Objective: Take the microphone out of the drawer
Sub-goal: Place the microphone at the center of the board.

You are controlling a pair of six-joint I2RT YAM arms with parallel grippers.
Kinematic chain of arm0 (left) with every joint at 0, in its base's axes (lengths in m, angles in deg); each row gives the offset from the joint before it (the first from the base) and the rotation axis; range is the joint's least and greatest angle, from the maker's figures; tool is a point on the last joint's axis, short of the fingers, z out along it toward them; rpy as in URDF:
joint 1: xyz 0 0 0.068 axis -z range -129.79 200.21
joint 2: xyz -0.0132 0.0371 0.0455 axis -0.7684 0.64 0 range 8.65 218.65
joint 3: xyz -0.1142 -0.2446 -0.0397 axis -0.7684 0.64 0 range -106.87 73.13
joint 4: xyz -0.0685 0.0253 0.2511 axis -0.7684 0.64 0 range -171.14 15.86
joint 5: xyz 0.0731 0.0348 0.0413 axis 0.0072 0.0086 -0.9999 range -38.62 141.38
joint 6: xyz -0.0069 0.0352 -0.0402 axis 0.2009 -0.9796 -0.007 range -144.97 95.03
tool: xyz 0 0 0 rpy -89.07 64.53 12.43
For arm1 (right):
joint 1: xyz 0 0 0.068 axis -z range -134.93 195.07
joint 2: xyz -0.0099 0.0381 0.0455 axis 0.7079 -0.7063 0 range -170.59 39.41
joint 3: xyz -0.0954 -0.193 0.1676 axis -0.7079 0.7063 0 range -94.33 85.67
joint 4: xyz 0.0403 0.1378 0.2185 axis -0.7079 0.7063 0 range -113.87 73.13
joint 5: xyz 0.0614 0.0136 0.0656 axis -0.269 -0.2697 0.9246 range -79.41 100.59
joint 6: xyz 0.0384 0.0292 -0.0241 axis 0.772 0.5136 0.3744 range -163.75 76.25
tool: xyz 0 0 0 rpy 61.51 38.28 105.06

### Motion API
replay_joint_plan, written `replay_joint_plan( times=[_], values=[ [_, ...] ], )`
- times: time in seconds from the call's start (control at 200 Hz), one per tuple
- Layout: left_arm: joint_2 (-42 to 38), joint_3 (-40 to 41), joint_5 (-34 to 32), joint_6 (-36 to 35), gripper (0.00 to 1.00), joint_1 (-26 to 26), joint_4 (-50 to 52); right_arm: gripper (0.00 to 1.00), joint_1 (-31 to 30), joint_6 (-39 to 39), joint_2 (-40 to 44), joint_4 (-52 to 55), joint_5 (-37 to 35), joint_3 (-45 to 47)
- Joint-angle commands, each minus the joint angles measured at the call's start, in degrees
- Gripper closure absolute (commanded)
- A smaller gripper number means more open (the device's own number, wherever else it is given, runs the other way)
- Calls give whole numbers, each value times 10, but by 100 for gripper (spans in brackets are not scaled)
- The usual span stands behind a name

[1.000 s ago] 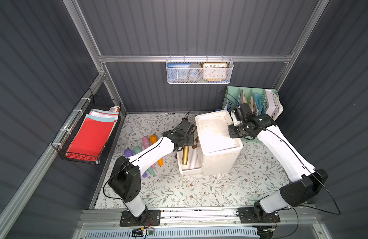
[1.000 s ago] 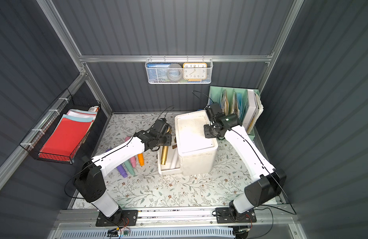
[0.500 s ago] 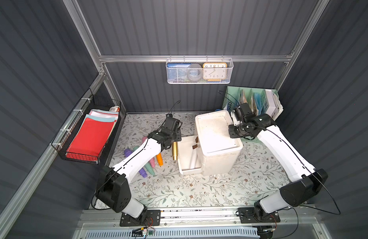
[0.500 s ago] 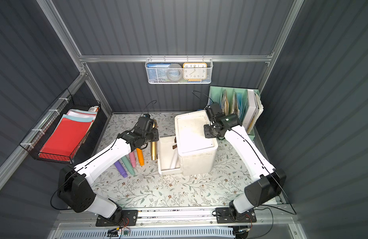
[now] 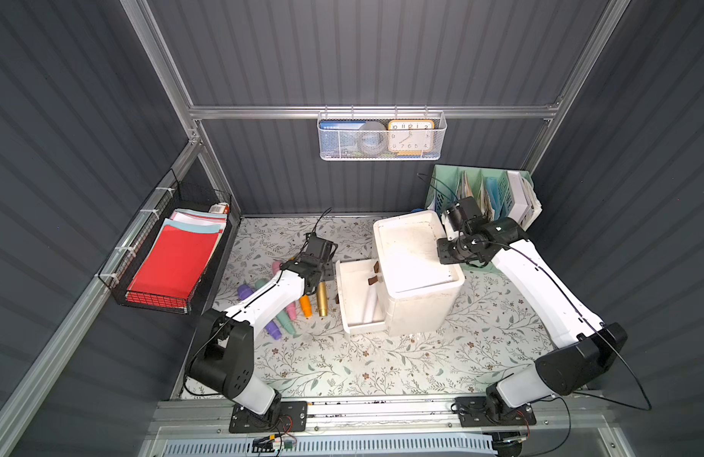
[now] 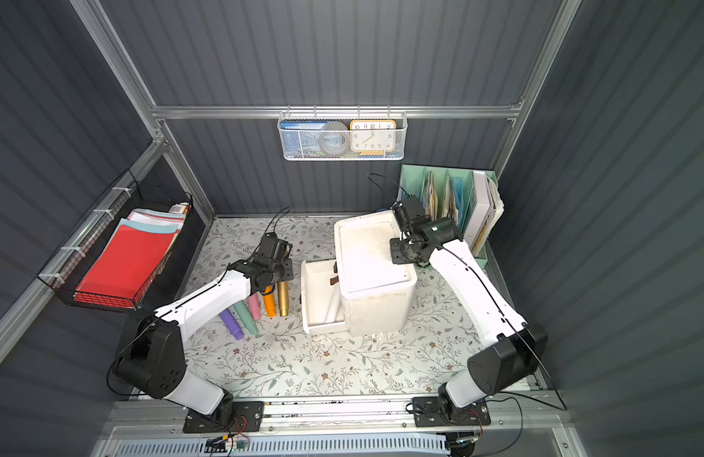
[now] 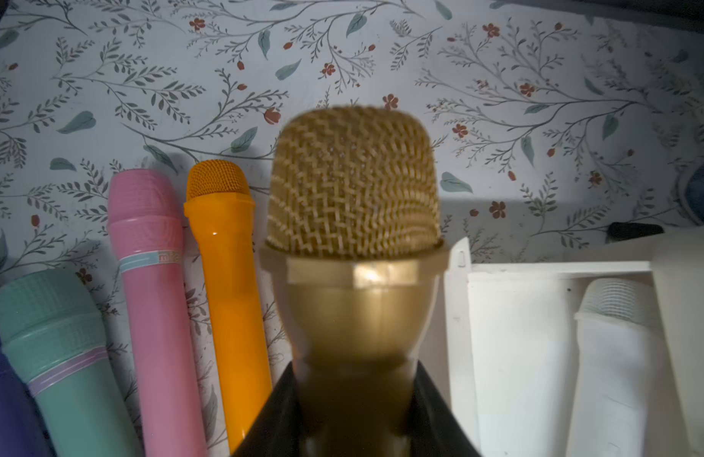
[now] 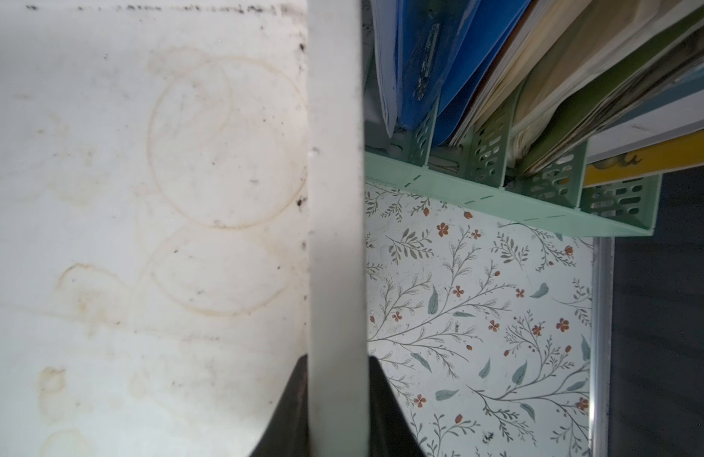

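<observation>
The gold microphone is outside the drawer, lying low over the floral table beside an orange microphone. My left gripper is shut on its handle below the mesh head. The white drawer stands pulled out of the white drawer unit, and a white microphone lies inside it. My right gripper is shut on the raised rim of the unit's top at its right edge.
Several coloured microphones lie in a row left of the gold one: orange, pink, teal, purple. A green file rack stands behind the unit. A wire basket of red folders hangs on the left wall.
My left arm has carried the gold microphone out of the drawer and leftward, down beside the orange one. The right arm has not moved.
</observation>
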Motion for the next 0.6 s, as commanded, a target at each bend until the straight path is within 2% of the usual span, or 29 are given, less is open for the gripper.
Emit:
replay_joint_plan(
  times=[0.0,0.16,0.595],
  values=[
    [26,11,-2,13,70,-13,-31,100,-4,1,-81,69,16,66],
    [62,14,22,21,70,-31,-40,100,-3,1,-81,71,15,67],
    [127,4,32,14,68,-40,-34,100,-4,-1,-83,71,13,67]
  ],
)
